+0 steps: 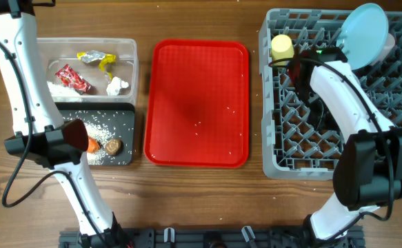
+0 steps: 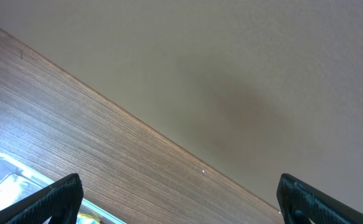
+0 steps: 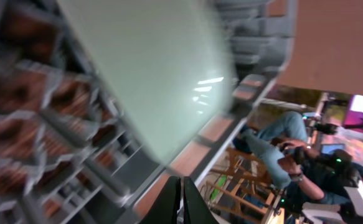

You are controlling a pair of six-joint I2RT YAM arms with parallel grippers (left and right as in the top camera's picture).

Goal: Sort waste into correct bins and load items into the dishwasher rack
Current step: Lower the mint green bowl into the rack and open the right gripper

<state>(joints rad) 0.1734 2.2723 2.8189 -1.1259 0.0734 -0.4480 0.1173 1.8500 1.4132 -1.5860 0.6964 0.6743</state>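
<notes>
Wood-grain table [image 1: 201, 200], square pegged plastic rack [image 1: 290, 131]

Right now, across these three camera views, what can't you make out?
- Overhead: the left arm hides part of the orange carrot in the black tray.
- Overhead: the right arm covers the middle of the dishwasher rack; what lies under it is hidden.
- Overhead: the left gripper is cut off by the top edge.
- Right wrist: motion blur; the pale dish above the shut right gripper could be bowl or plate.
</notes>
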